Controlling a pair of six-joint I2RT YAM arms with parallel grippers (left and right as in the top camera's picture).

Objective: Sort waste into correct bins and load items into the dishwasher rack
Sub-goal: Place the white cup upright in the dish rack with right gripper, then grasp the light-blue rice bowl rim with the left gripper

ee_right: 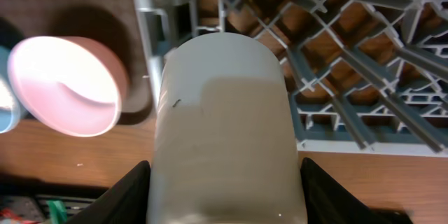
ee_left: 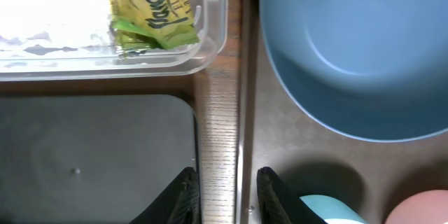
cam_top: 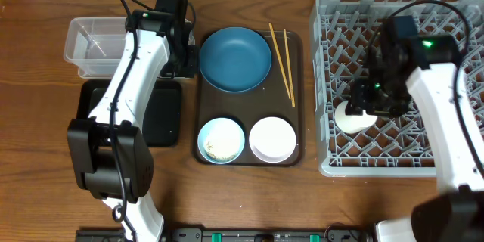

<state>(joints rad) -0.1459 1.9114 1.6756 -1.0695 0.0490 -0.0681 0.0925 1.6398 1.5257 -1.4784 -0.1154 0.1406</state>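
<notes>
The large square grey plastic dishwasher rack [cam_top: 348,23] lies beneath and ahead of the right gripper [ee_right: 225,182], which is clamped on a small white cup [ee_right: 222,105]. The cup's long axis runs straight out from between the fingers, over the rack corner nearest the brown serving tray [cam_top: 281,117]. Whether the cup already touches the pegs I cannot tell. The coming move likely turns on this: the cup needs only to go down among the pegs under it, and the right arm is the one in place.

The left gripper [ee_left: 229,197] hangs over the gap between the two trays, jaws narrow with nothing between them. Ahead of it to one side, on the brown tray, sits the dark blue round plate [cam_top: 235,59] — this arm is the nearer to it. Ahead to the other side is the clear plastic tub [cam_top: 94,45], and the shallow black tray [cam_top: 166,113] lies just beside one finger. The light blue bowl [cam_top: 221,140] is just beside the other finger, the white-pinkish bowl [cam_top: 273,139] beyond it.

Thin wooden chopsticks [cam_top: 283,64] lie past the plate from the left gripper, long axis along the tray's edge. A yellow-green snack wrapper [ee_left: 154,7] rests inside the tub, and whitish rice-like scraps [cam_top: 218,150] sit in the light blue bowl.
</notes>
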